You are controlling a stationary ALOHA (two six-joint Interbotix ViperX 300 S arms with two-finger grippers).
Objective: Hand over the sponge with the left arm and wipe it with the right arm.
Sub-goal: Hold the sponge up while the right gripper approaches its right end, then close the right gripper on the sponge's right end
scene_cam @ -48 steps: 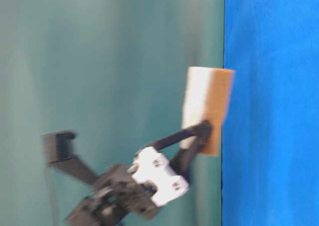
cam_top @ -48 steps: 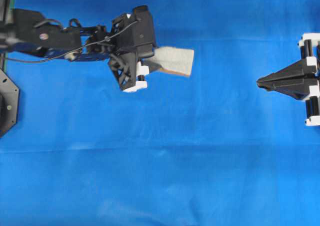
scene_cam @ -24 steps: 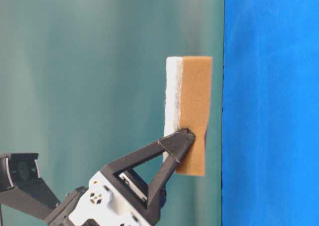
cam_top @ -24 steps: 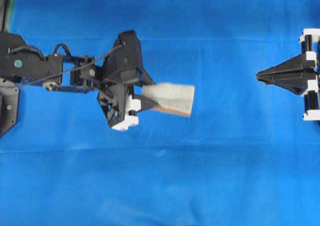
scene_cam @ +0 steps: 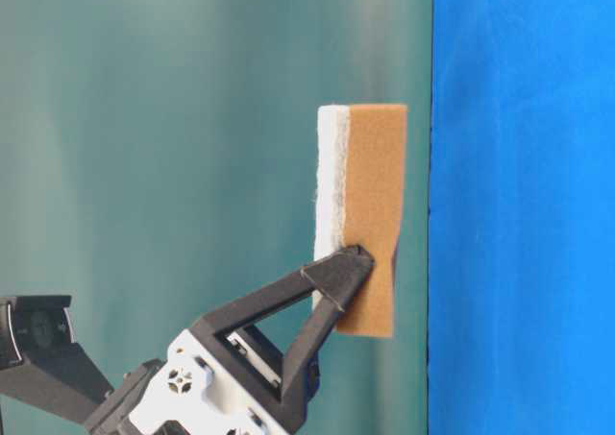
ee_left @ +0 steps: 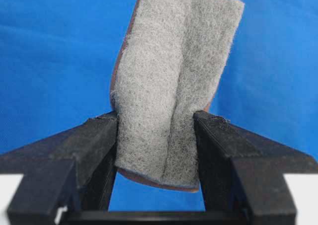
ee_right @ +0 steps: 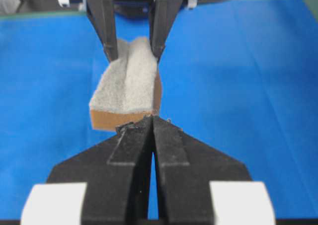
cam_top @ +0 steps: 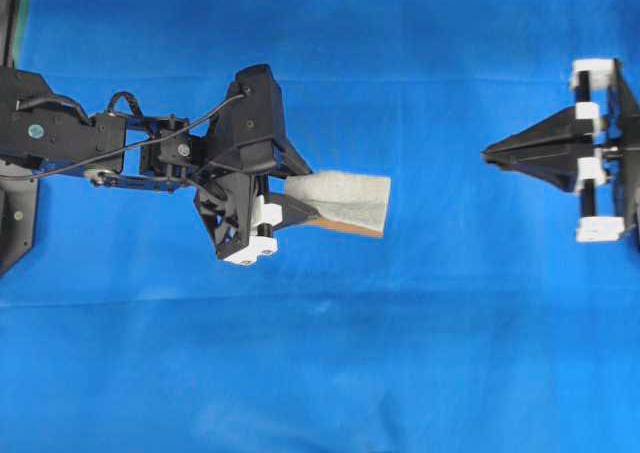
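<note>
Surface [cam_top: 400,353]: a blue cloth covers it; nothing rests on it near the arms, so the handover has open room between them.
Left arm [cam_top: 120,148]: it reaches in from the left of the overhead view and holds its load raised off the cloth, pointed toward the other arm, likely to offer a free end.
Right arm [cam_top: 600,153]: its jaws are pressed together, tips aimed at the load but well apart from it; they would need to spread before taking anything.
Sponge [cam_top: 345,201]: pinched at its near end by the left gripper [ee_left: 156,123], grey face up, orange layer beneath, creased lengthwise by the squeeze, far end free.
Change: over the last second the left arm has swung sideways and settled; the right gripper [cam_top: 490,155] has edged closer to the sponge.
</note>
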